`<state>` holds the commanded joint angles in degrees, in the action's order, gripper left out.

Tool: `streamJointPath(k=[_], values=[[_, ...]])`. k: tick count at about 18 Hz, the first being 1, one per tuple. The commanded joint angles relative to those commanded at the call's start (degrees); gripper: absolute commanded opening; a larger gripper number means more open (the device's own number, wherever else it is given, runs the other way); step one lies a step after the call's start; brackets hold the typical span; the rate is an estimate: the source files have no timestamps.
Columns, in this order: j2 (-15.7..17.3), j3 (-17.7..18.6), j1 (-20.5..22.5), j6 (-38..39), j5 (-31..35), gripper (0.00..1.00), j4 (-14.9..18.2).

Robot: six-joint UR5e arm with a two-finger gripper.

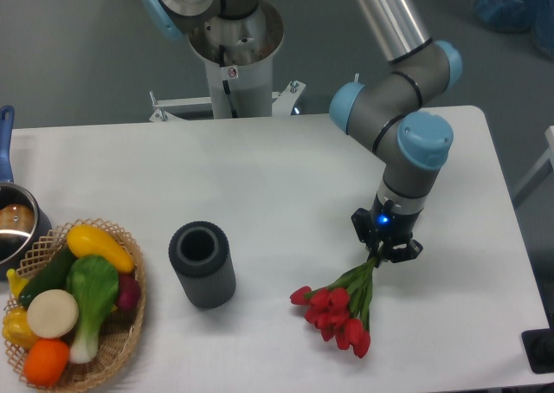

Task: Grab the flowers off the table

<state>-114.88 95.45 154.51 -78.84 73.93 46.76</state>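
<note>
The flowers (339,311) are a small bunch of red tulips with green stems, on the right front part of the white table (277,168). The red heads point toward the front edge and the stems run up and right. My gripper (386,250) is over the stem ends and looks shut on them. The stem ends are hidden by the gripper. I cannot tell whether the heads rest on the table or hang just above it.
A dark grey cylindrical cup (202,264) stands left of the flowers. A wicker basket (121,345) of toy produce sits at the front left corner. A metal pot (16,224) with a blue handle is at the left edge. The arm's base (234,47) stands behind the table.
</note>
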Motion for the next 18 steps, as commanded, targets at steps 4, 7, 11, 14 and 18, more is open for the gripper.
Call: streamJointPath(k=[4,7,11,14,18], values=[[3.52,-0.17,-0.18,3.41,-3.16,0.14,0.00],[5.63,-0.61,-0.09,5.80,-7.64,0.14,0.00],[8.53,-0.26,-0.09,8.61,-11.25,0.14,0.00],[10.55,-0.35,-0.26,10.37,-13.89,0.14,0.00],[12.14,0.09,0.26,11.25,-15.39,0.14,0.00]])
